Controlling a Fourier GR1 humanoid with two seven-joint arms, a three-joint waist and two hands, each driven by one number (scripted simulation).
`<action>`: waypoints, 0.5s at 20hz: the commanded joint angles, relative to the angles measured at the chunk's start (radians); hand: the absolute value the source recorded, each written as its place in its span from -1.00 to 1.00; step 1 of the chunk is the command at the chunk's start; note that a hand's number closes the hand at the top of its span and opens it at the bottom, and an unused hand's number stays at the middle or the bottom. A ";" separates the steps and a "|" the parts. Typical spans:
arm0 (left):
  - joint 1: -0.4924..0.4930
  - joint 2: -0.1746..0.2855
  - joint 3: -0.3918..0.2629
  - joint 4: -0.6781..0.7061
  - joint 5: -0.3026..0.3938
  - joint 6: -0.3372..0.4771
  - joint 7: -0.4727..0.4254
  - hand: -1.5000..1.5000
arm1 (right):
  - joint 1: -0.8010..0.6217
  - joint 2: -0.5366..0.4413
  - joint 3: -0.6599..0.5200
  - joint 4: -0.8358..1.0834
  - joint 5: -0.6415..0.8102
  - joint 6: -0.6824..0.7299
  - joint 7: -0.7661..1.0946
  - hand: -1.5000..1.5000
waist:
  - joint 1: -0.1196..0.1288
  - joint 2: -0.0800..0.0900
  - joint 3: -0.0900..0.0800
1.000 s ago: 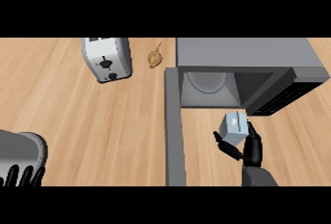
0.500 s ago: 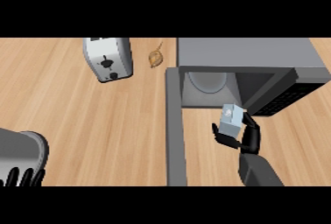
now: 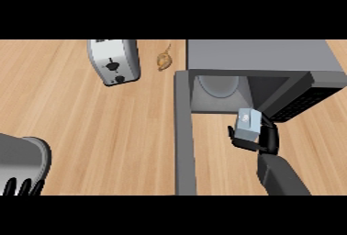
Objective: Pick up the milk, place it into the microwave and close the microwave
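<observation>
We hold the small pale blue-grey milk carton in the black right hand, right of centre in the frame, with fingers and thumb curled round its lower part. The carton sits just in front of the cavity of the grey box-shaped microwave, not yet inside. We judge this position lines it up with the opening for insertion.

The long grey microwave door hangs fully open down the centre of the frame, leaving the path to the round grey turntable plate free.

The left hand rests at the lower left edge, fingers straight.

The silver toaster stands upper left, well apart.

The carton top bears a pale mark, but no writing is legible on it.
</observation>
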 commanded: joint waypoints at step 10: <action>-0.022 -0.028 -0.024 0.028 -0.043 0.003 0.008 -1.00 | 0.271 0.041 0.134 -0.469 0.024 0.016 0.090 1.00 | -0.030 -0.010 -0.003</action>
